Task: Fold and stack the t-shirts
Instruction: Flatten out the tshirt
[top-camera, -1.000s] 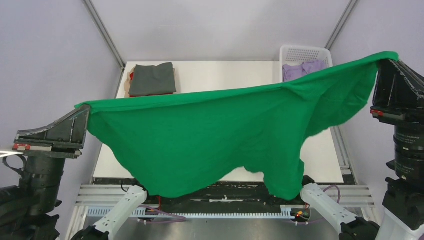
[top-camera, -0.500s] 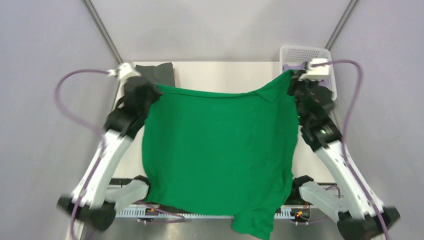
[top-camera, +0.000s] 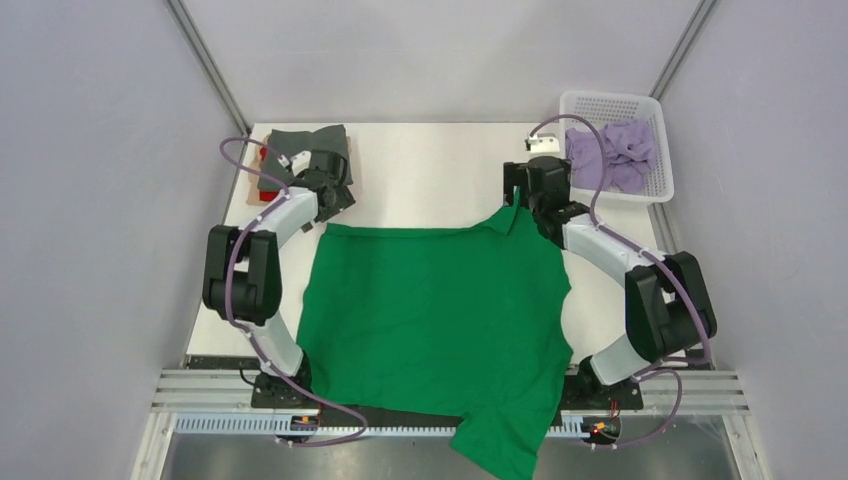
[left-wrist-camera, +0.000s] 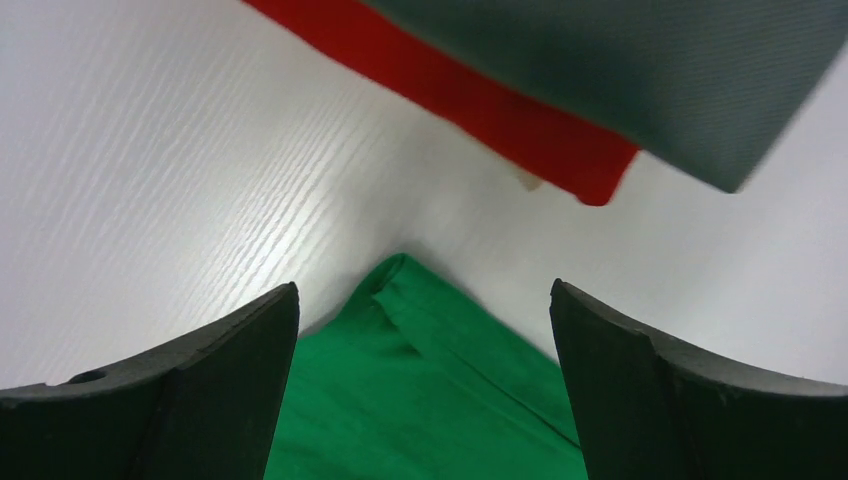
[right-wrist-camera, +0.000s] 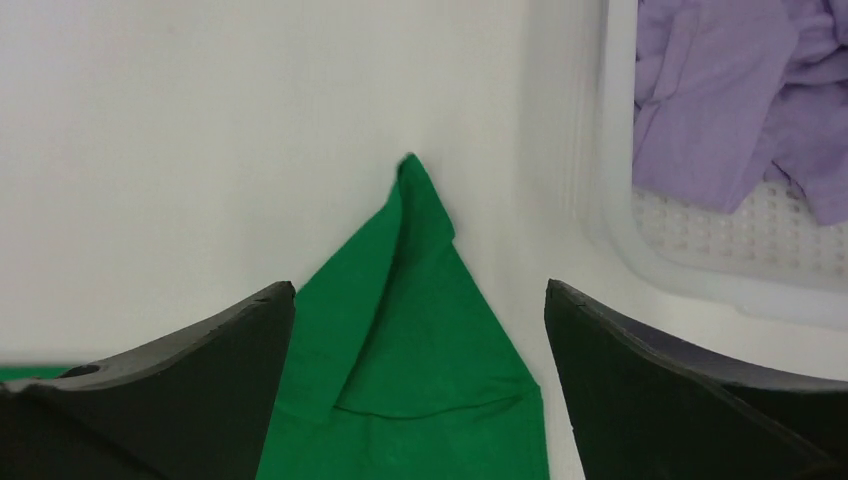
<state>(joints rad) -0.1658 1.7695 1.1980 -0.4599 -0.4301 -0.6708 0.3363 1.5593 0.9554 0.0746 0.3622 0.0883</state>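
From above, the green t-shirt (top-camera: 435, 310) lies spread out on the white surface (top-camera: 440, 165), with one sleeve hanging over the near edge. The left arm (top-camera: 285, 212) reaches to the shirt's far left corner and the right arm (top-camera: 600, 240) to its far right corner. At the far left sits a folded dark grey t-shirt (top-camera: 305, 152) on top of a red t-shirt (top-camera: 263, 155). At the far right a white basket (top-camera: 615, 97) holds a crumpled lilac t-shirt (top-camera: 612, 152). In the left wrist view, the left fingers (left-wrist-camera: 200, 390) are spread wide and hold nothing. The green corner (left-wrist-camera: 430, 400) lies flat between them, near the red (left-wrist-camera: 480, 110) and dark grey (left-wrist-camera: 650, 70) cloth. In the right wrist view, the right fingers (right-wrist-camera: 680, 400) are likewise parted and empty. The pointed green corner (right-wrist-camera: 410, 350) rests on the surface between them, just beside the basket (right-wrist-camera: 610, 240).
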